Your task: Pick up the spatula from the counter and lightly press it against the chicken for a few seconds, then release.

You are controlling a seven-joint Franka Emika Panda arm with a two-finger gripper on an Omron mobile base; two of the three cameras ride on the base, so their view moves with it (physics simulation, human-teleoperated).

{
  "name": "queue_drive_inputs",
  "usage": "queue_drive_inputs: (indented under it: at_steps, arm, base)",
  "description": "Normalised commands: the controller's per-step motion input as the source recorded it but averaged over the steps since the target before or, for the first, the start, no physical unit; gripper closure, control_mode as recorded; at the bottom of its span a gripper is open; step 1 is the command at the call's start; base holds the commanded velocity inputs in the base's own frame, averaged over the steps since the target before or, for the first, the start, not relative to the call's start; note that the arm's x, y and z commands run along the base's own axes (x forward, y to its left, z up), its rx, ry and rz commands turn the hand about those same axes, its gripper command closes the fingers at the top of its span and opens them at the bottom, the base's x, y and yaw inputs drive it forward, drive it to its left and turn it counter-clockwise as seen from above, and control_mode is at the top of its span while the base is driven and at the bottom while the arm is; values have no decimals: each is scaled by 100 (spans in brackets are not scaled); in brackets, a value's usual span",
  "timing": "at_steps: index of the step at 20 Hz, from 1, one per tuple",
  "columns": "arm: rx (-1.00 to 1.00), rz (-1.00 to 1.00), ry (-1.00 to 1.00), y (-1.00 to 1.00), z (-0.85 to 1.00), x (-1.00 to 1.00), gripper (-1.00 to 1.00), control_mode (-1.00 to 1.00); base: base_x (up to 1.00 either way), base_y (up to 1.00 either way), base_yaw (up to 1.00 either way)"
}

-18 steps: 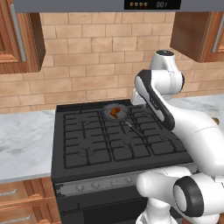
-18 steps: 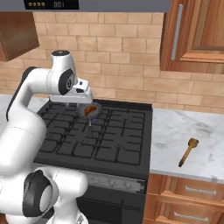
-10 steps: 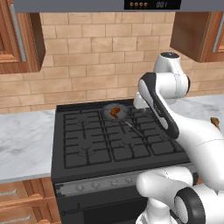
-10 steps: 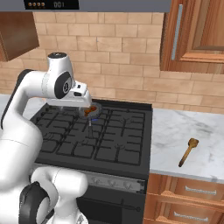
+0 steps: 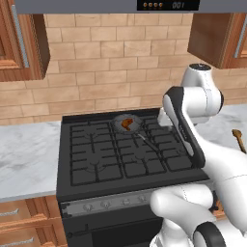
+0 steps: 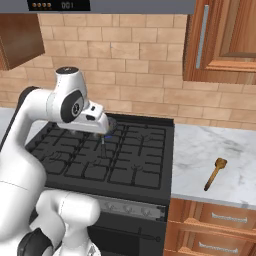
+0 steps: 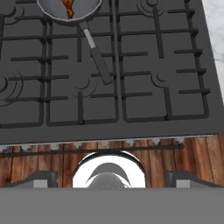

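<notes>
A wooden spatula (image 6: 215, 173) lies on the marble counter (image 6: 200, 150) to the right of the stove; its head also shows at the right edge of the left base view (image 5: 237, 135). The chicken (image 5: 127, 122) sits in a small pan (image 5: 117, 126) on a back burner, and in the hand view the chicken (image 7: 68, 7) and the pan's handle (image 7: 98, 56) lie at the top. My gripper (image 7: 111, 180) hangs over the stove's front part, well left of the spatula. Its fingertips (image 7: 42, 178) stand wide apart with nothing between them. The hand (image 6: 105, 127) is above the grates.
The black stove (image 5: 120, 159) has raised grates and a row of knobs along its front. Marble counter (image 5: 24, 154) lies to the left of it. Wooden cabinets hang on both sides above, drawers (image 6: 215, 225) sit below the counter, and a brick wall is behind.
The jaws have spread from partly closed to wide apart. The arm has swung a little, with the hand lower over the stove. Pan, chicken and spatula have not moved.
</notes>
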Motion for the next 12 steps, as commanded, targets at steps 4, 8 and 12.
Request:
queue_drive_inputs:
  at_steps: [4,8,12]
  arm:
    - [-2,-9,0,-41,0,-23,-100,-100]
    - [-6,-6,0,-49,0,-2,-100,-100]
    - [-5,-1,0,-59,0,0,-100,-100]
  base:
    - [0,0,0]
    - [0,0,0]
    - [0,0,0]
